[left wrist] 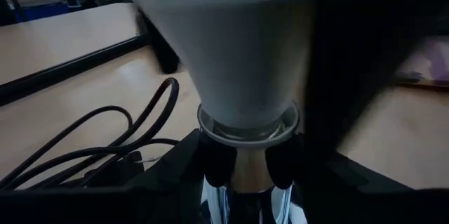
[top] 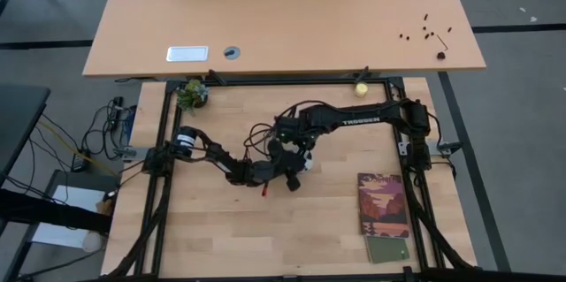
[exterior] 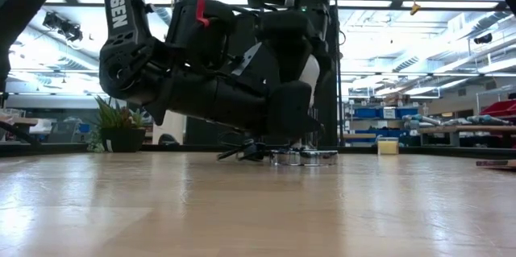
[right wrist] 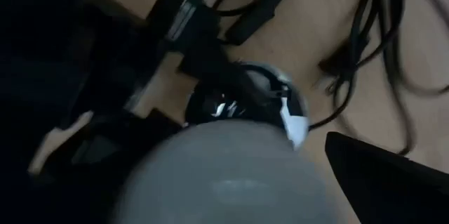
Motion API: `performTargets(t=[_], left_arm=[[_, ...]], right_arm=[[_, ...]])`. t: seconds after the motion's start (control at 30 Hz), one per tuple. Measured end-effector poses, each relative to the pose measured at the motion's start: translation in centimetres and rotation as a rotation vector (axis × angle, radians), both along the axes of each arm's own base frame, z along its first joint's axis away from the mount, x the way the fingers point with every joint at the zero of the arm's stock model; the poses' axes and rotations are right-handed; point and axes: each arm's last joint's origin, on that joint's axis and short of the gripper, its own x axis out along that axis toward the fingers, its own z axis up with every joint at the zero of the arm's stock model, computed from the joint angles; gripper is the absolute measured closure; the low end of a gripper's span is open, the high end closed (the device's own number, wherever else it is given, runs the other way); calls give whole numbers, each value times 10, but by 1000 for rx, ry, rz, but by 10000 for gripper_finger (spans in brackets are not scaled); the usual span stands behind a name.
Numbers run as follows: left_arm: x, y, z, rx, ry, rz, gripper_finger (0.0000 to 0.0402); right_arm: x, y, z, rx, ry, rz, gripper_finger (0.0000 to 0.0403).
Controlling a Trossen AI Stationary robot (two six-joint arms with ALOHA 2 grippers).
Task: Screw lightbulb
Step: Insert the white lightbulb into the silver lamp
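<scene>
Pale butcher-block table (top: 265, 238) carries both arms meeting near its middle. Nearest, in the left wrist view, the left gripper (left wrist: 245, 171) has its fingers (left wrist: 214, 161) closed on the shiny neck of the socket (left wrist: 242, 182), steadying it. The lightbulb (left wrist: 231, 48) stands upright in that socket, directly above the left jaws. Above it, the right gripper (right wrist: 231, 175) hangs with its jaws spread wide around the bulb's dome, not gripping.

To do the step well, I judge the right jaws should close squarely on the glass, turn gently about the upright axis, then release and regrip, while the left hold stays firm.

Black cord (left wrist: 91, 140) loops just beside the left jaws and could snag. Farther off lie a booklet (top: 383, 204), a small plant (top: 191, 95) and a short yellowish cylinder (top: 361, 89), well apart.
</scene>
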Motion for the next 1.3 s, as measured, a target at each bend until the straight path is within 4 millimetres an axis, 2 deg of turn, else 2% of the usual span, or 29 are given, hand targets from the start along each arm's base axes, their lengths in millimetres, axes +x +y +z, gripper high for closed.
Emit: performTargets(t=[0.2,0.77,0.93,1.1,1.3], left_arm=[[0,0,0,1,8,1,218],[0,1,-1,-1,10,9,218],[0,1,-1,0,11,13,218],[0,1,-1,1,13,13,218],[0,1,-2,4,35,14,218]], right_arm=[[-2,1,4,-47,26,114,10],[-2,34,6,-192,38,732,15],[-3,37,0,-231,54,870,26],[-4,37,-5,-240,52,913,39],[-24,33,8,-134,153,716,60]])
